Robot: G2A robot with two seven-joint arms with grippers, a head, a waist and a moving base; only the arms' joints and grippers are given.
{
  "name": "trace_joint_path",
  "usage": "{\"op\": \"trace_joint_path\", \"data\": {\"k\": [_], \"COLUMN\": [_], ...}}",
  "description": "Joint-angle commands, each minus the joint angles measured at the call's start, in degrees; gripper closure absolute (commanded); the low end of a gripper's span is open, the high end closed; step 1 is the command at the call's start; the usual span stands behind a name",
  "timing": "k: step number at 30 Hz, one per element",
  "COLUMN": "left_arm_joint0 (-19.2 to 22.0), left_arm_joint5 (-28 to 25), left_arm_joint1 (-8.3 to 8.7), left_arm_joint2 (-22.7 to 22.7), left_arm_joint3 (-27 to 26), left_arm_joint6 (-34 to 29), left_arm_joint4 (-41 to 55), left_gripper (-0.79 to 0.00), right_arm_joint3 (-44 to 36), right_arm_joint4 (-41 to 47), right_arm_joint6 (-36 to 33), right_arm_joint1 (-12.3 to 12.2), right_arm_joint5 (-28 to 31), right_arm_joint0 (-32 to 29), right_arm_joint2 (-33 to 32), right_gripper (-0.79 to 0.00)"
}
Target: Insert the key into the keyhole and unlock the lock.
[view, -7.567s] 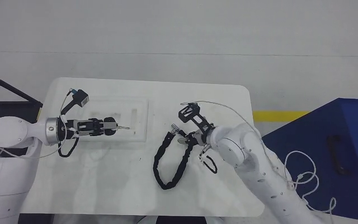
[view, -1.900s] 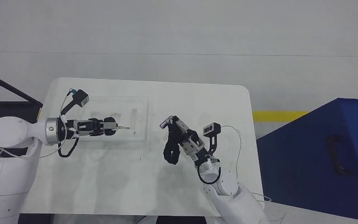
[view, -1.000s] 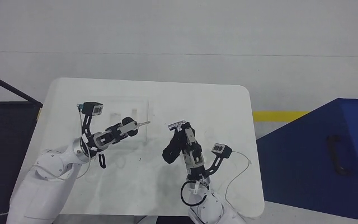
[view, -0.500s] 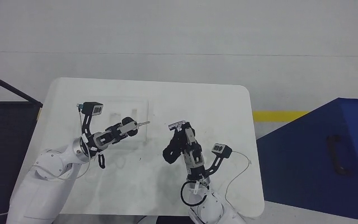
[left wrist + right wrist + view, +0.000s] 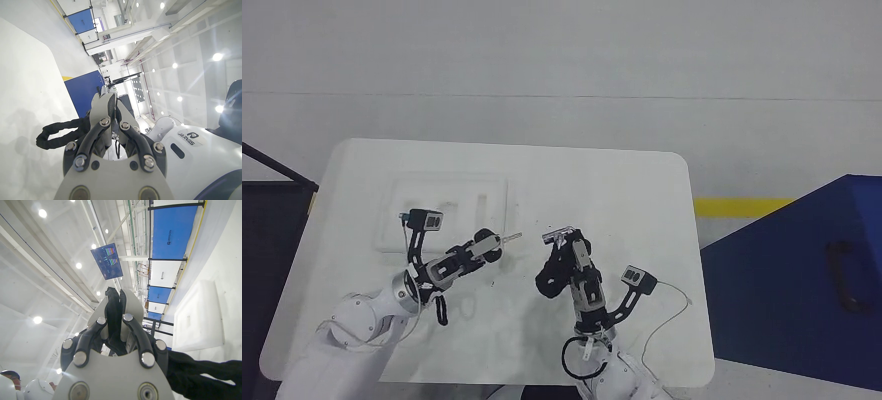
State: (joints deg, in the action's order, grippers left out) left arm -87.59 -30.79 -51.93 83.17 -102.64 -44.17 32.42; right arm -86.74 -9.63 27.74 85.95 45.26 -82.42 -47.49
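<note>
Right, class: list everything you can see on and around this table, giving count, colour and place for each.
key: one, silver, tip pointing towards the lock
lock: one, silver head on a black fabric-covered chain, near the table's middle
foam tray: one, white, on the table beyond the left arm
table: one, white
cabinet: one, blue, on the floor beside the table
floor stripe: one, yellow, beside the table
left hand: shut on the key
right hand: shut on the lock
</note>
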Motion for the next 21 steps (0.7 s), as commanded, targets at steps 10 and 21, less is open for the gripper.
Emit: {"op": "trace_joint_path", "data": {"k": [10, 21], "left_arm_joint0": [0.08, -0.98], "left_arm_joint5": [0.01, 1.32], "left_arm_joint1": [-0.07, -0.14], "left_arm_joint2": [-0.39, 0.91], "left_arm_joint3": [-0.73, -1.52], "left_arm_joint6": [-0.48, -2.29], "left_arm_joint4": [-2.8, -4.27], "left_gripper": [0.0, 0.0], "right_arm_joint3": [0.14, 1.1], "right_arm_joint4": [-2.95, -7.04], "right_arm_joint6": [-1.38, 0.62], "right_arm_joint1": [-0.03, 1.1], "right_arm_joint5": [-1.34, -1.81], "right_arm_joint0": [-0.43, 0.73], "right_arm_joint2": [-0.43, -0.87], "right_gripper": [0.0, 0.0]}}
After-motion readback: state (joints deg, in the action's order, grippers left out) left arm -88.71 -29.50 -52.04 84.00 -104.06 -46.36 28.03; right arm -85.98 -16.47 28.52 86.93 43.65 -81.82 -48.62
